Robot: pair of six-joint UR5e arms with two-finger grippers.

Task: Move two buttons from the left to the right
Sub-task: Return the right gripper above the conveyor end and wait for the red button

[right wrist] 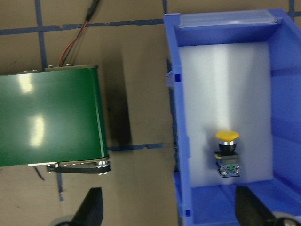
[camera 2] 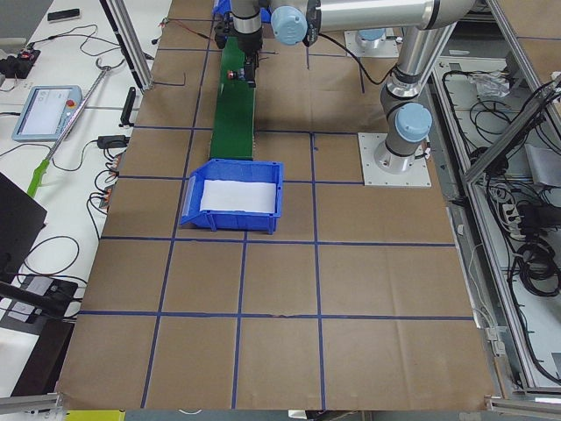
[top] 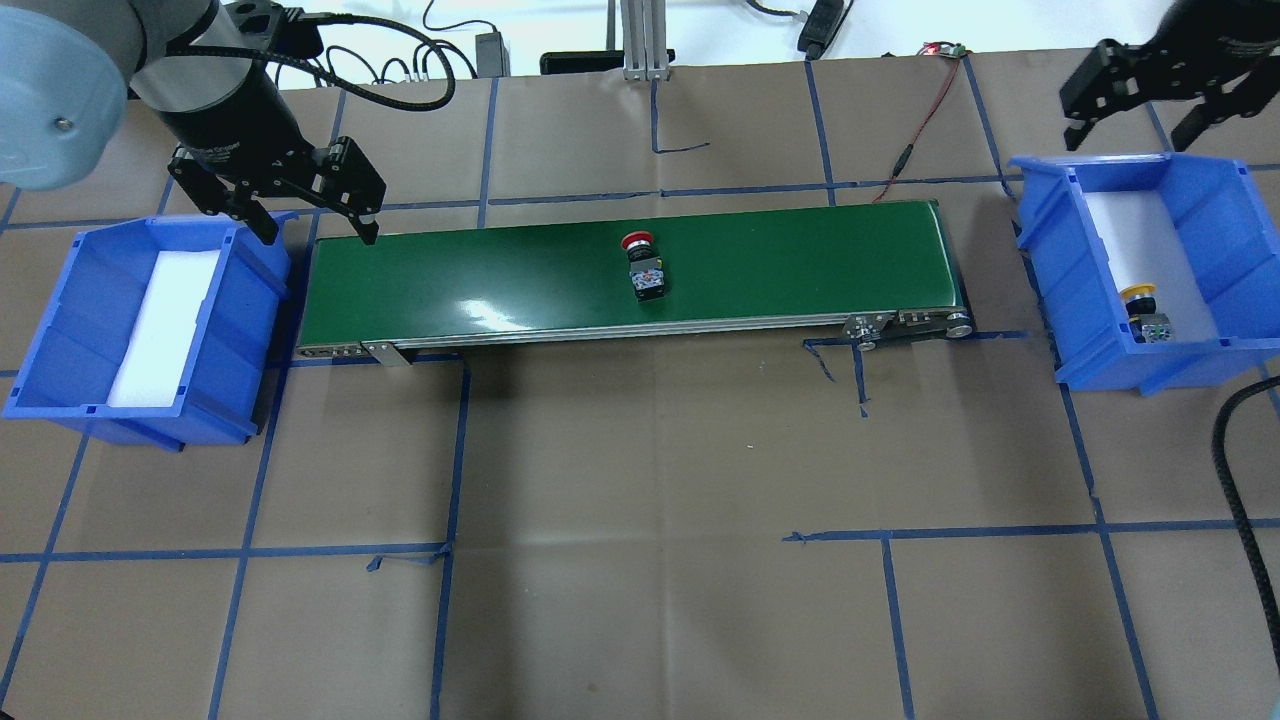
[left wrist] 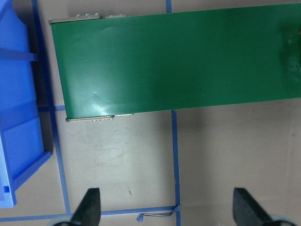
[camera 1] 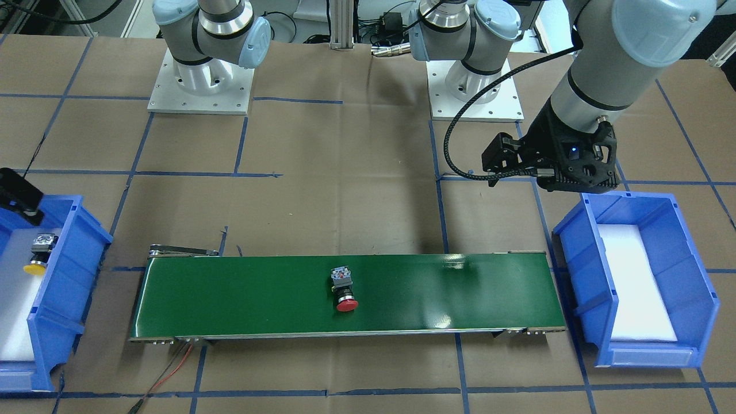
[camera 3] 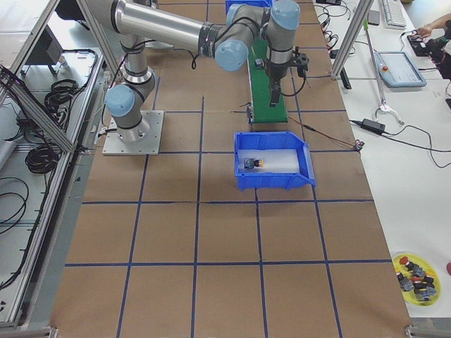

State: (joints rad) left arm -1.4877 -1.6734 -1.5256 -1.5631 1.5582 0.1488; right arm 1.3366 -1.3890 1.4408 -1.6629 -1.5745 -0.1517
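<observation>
The red-capped button (camera 1: pixel 347 293) lies on its side mid-way along the green conveyor belt (camera 1: pixel 241 293), and shows in the overhead view too (top: pixel 642 262). The yellow-capped button (top: pixel 1145 312) lies on white foam in the right blue bin (top: pixel 1060 250); it also shows in the right wrist view (right wrist: pixel 227 153). My left gripper (top: pixel 318 238) is open and empty, above the belt's left end beside the left blue bin (top: pixel 60 330), which holds only foam. My right gripper (top: pixel 1130 125) is open and empty, above the far end of the right bin.
A red and black cable (top: pixel 920 120) runs off the belt's far right corner. The two arm bases (camera 1: pixel 201 80) (camera 1: pixel 477 86) stand on the near side of the belt. Blue tape lines grid the brown paper table top. A plate of spare buttons (camera 3: pixel 416 274) sits on a side table.
</observation>
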